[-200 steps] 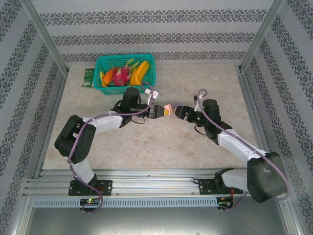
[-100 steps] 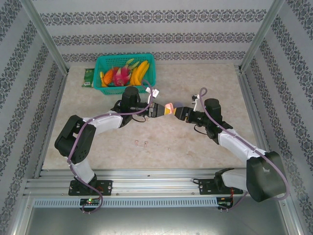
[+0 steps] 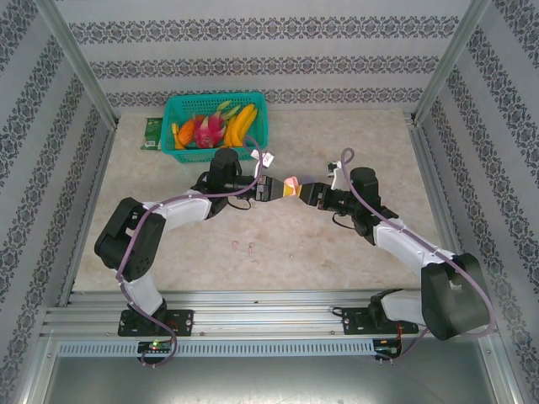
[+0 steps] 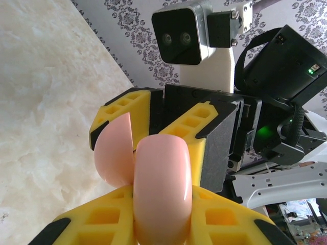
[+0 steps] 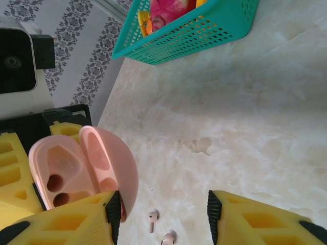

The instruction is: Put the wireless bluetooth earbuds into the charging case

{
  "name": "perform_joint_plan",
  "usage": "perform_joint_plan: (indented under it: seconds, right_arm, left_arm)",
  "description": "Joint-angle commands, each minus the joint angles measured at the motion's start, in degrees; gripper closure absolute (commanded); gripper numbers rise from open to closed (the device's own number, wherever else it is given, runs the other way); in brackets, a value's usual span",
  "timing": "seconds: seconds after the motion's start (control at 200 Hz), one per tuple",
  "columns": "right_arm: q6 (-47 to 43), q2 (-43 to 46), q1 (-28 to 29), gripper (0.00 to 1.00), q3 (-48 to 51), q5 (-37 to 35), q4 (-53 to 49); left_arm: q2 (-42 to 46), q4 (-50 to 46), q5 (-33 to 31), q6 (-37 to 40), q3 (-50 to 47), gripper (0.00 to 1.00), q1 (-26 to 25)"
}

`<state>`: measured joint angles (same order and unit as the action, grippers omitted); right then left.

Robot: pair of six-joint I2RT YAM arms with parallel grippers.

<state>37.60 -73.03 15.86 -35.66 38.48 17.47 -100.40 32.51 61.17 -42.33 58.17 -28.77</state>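
Right gripper point(image 5: 162, 212) has slid in since a second ago, jaws narrower yet apart, one finger at the lid point(image 5: 110, 163). Earbuds point(image 3: 251, 247) lie on the table point(image 3: 354, 135). Left gripper point(image 3: 271, 189) clamps the open case point(image 4: 162, 184) aloft. Squeezing the lid could snap it shut or twist the case loose.

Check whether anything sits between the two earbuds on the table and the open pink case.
Nothing visible does. The earbuds lie bare on the table, and the charging case, held by the left gripper, has its lid open with both sockets empty. The right gripper, open, stands beside the lid.
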Motion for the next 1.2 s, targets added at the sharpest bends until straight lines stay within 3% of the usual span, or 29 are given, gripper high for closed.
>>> perform_joint_plan:
  seconds: [0.0,0.25,0.869,1.194]
  right_arm:
    - [0.45,-0.96,-0.35,0.5,-2.08,1.51,2.35]
    - [0.33,-2.09,-0.21,0.54,-2.66,2.02,2.54]
    - [0.28,-3.87,0.33,0.79,-4.32,3.0,2.61]
    - [-0.75,-2.21,1.32,0.93,-5.12,2.13,0.24]
  left_arm:
    - [-0.56,2.47,1.92,0.05,1.84,0.77,-0.14]
    - [-1.03,2.56,1.84,0.16,2.01,0.77,-0.14]
    - [-2.19,2.57,2.47,-0.38,2.74,0.77,-0.23]
    - [-2.51,0.49,1.73,0.23,2.74,0.68,-0.24]
